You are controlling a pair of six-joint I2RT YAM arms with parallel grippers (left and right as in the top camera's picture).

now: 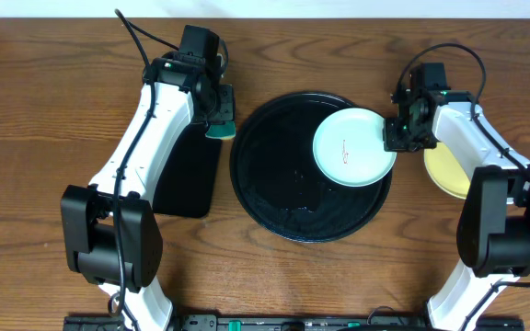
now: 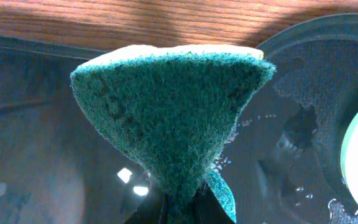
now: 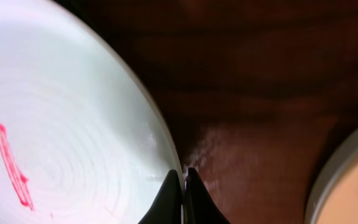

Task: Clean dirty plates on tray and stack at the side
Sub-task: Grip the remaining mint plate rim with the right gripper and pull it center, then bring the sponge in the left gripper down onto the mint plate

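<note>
A pale mint plate [image 1: 352, 147] lies over the right part of the round black tray [image 1: 265, 175], its edge reaching past the tray's rim. My right gripper [image 1: 394, 136] is shut on that plate's right rim. In the right wrist view the fingers [image 3: 174, 193] pinch the rim of the plate [image 3: 61, 112], which bears a red smudge [image 3: 14, 165]. A pale yellow plate [image 1: 444, 170] rests on the table to the right, partly under my right arm. My left gripper [image 1: 219, 124] is shut on a green sponge [image 2: 173, 112] left of the tray.
A rectangular black tray [image 1: 187, 184] lies on the table under my left arm, beside the round tray. Water drops and wet streaks show on the round tray's surface [image 2: 316, 74]. The yellow plate's edge [image 3: 353, 186] sits close to my right gripper.
</note>
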